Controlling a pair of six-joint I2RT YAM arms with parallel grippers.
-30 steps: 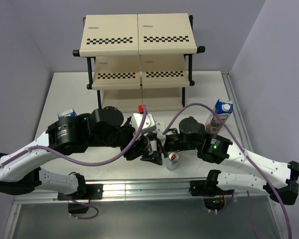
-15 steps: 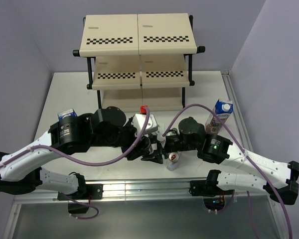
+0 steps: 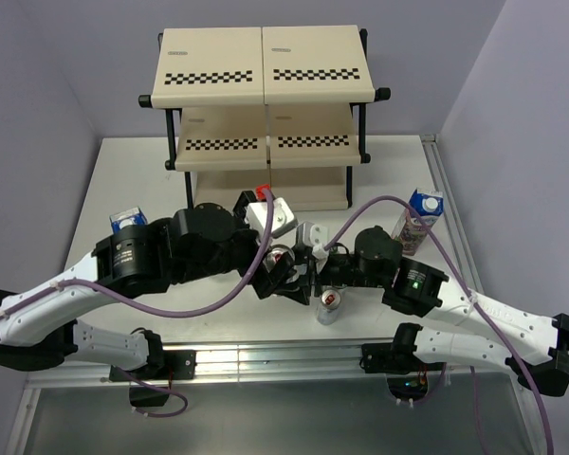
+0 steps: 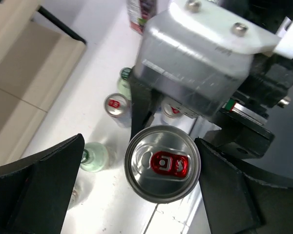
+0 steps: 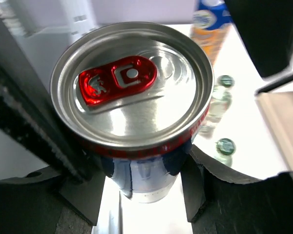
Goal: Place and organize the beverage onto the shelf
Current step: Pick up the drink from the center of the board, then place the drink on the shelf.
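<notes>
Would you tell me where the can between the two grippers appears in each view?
Top external: the can is at centre, only its top showing.
Left wrist: lower centre, inside the open left gripper.
Right wrist: it fills the centre, clamped by the right gripper.
Shared landmark: the shelf, at the top overhead, at the left edge on the left wrist, at the right edge on the right.

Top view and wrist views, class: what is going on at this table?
The right claw grips a can upright above mid-table. The left claw stands open around that same can, not squeezing it, so this looks like a handover. A second can stands near the front edge, and a carton at the right. No drinks show on the shelf tiers in view.
</notes>
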